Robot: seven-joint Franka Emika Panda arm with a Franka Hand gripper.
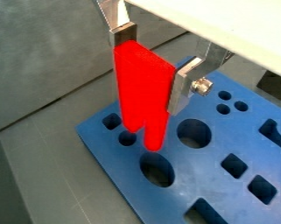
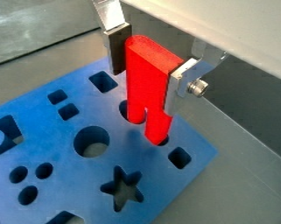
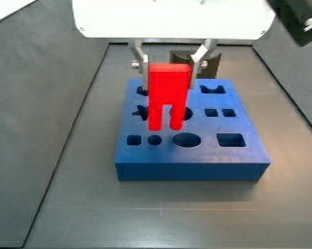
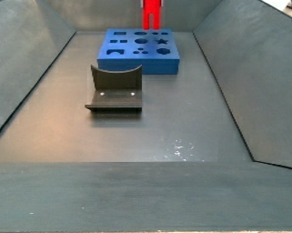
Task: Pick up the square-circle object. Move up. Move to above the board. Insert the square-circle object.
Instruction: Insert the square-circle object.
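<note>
The square-circle object (image 1: 140, 92) is a bright red tall peg with two prongs below. My gripper (image 1: 154, 63) is shut on its upper part and holds it upright over the blue board (image 1: 230, 188). The prong tips hang just above the board's top face, over the cut-outs near one edge. It shows the same in a wrist view (image 2: 149, 83), with the gripper (image 2: 149, 59) and the board (image 2: 60, 153). In a side view the peg (image 3: 166, 94) hangs from the gripper (image 3: 169, 60) above the board (image 3: 190, 160). In a side view only the peg (image 4: 152, 15) shows, above the board (image 4: 142, 56).
The dark fixture (image 4: 115, 89) stands on the grey floor in front of the board. Sloping grey walls (image 4: 26, 82) enclose the floor on both sides. The board has star, circle and square cut-outs (image 2: 122, 185).
</note>
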